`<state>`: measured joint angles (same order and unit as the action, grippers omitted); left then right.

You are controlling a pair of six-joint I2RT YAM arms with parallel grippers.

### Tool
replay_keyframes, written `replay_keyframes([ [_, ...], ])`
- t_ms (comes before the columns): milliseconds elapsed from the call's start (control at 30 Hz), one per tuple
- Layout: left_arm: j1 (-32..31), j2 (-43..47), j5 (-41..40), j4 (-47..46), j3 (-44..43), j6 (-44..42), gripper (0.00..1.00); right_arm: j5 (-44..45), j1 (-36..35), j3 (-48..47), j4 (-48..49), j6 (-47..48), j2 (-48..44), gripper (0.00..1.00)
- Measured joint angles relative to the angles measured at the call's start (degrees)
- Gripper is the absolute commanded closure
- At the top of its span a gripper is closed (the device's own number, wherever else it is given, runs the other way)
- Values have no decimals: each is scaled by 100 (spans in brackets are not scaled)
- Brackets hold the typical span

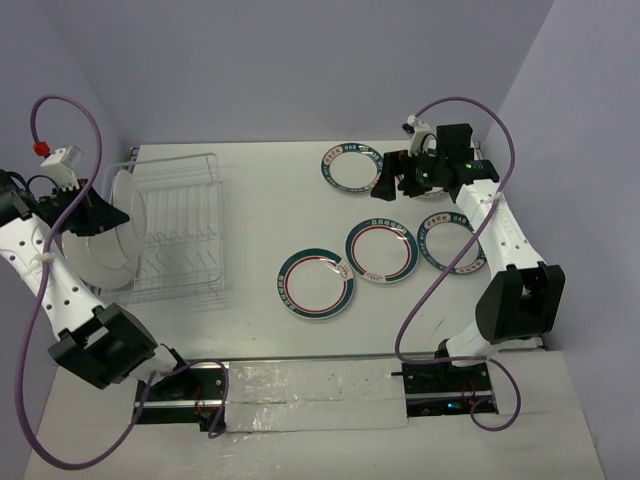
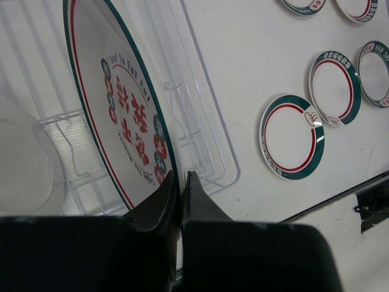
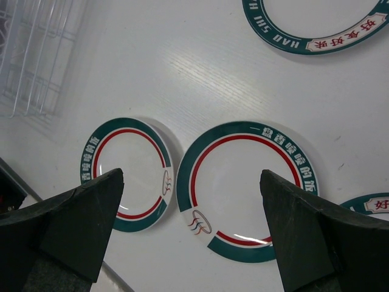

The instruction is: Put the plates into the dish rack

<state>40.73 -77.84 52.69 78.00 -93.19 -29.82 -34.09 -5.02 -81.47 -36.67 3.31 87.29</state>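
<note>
Five teal-rimmed plates lie flat; left tool grips one patterned plate.

White table with wire dish rack and five flat teal-rimmed plates

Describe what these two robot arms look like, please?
Both the left arm and right arm have white tubular links joined by boxy black joints. A purple cable loops loosely along each. The fingers are black wedges. A green light glows near the right wrist.
</note>
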Motion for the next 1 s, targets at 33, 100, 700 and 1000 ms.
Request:
replay_keyframes([
  [33,7,-101,-2,2,-7,0,100,-11,0,-72,-48,20,31,0],
  [100,44,-282,-2,4,-9,0,100,-13,0,-177,-133,63,66,0],
  [700,885,-501,-20,9,197,-455,100,68,-11,-431,-496,168,319,0],
  [1000,1082,-673,79,0,468,-678,100,160,-103,-446,-501,168,348,0],
])
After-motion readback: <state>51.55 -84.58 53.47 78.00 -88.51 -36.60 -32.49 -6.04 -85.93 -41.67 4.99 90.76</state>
